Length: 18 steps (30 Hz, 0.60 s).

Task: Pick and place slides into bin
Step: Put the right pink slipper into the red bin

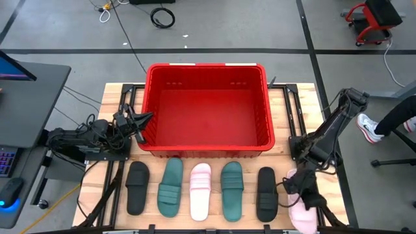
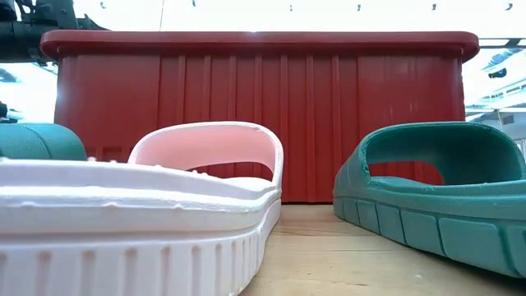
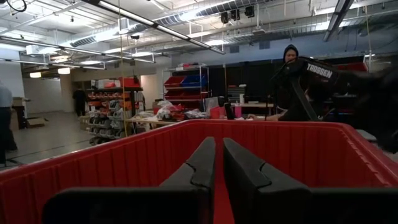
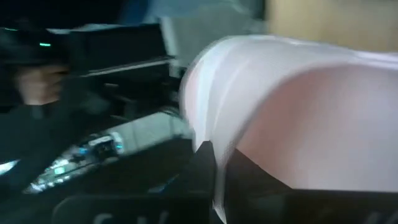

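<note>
The red bin [image 1: 207, 107] stands at the table's middle and far side and fills the low view [image 2: 263, 115]. Several slides lie in a row along the near edge: black [image 1: 137, 187], teal [image 1: 171, 188], pale pink [image 1: 200, 192], teal [image 1: 232, 190], black [image 1: 266, 194]. A second pale pink slide [image 1: 303, 207] is held up at the near right. My right gripper [image 1: 299, 187] is at its right side and shut on it. My left gripper [image 1: 140, 122] is shut and empty beside the bin's left wall; it also shows in the left wrist view [image 3: 219, 165]. My right gripper pinches a thin pale pink wall of the slide [image 4: 217, 180] between its two fingers; the slide's broad pale surface [image 4: 298, 99] fills the view beyond them. The fingers come at a slant, at the slide's right side. The slide is off the table.
The bin's near wall stands just behind the row of slides. In the low view a pale pink slide [image 2: 140, 214] and a teal slide [image 2: 436, 197] lie in front of it. A person's shoe [image 1: 368, 127] and leg show beyond the table's right edge.
</note>
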Available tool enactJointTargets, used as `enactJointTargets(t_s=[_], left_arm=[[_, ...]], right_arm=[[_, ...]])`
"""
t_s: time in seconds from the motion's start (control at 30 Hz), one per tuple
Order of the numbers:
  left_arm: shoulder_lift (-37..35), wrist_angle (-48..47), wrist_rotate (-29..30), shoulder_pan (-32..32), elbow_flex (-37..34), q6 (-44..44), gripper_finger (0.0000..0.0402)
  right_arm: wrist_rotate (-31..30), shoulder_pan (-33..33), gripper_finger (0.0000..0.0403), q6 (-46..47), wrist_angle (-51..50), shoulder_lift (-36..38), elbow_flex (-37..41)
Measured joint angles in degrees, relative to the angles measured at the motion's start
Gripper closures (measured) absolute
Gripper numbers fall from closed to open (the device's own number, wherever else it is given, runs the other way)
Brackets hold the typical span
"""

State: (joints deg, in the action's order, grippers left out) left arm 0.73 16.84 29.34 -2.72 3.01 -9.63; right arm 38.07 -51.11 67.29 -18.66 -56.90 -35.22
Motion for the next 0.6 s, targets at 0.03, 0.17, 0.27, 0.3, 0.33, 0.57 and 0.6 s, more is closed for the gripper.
enactJointTargets(t_s=[0.03,0.17,0.27,0.3,0.33,0.57,0.6], left_arm=[[0.0,-0.02,0.0,0.0,0.0,0.0,0.0366],[0.0,-0.02,0.0,0.0,0.0,0.0,0.0373],[0.0,-0.02,0.0,0.0,0.0,0.0,0.0378],[0.0,0.0,0.0,0.0,0.0,0.0,0.0378],[0.0,0.0,0.0,-0.02,0.0,0.0,0.0378],[0.0,0.0,0.0,0.0,0.0,0.0,0.0367],[0.0,0.0,0.0,0.0,0.0,0.0,0.0366]], right_arm=[[0.06,0.15,0.0389,0.24,-0.55,0.0,-2.35],[-0.94,3.3,0.0394,-0.15,-12.17,-0.38,-13.12],[-6.55,7.71,0.0394,-5.81,-24.67,-0.9,-22.58],[-8.68,9.59,0.0394,-8.55,-28.37,-1.14,-25.61],[-10.94,11.52,0.0394,-11.49,-31.61,-1.46,-28.52],[-15.95,29.95,0.0394,-32.79,-43.85,-6.58,-44.08],[-15.29,33.14,0.0394,-36.16,-45.6,-8.02,-46.11]])
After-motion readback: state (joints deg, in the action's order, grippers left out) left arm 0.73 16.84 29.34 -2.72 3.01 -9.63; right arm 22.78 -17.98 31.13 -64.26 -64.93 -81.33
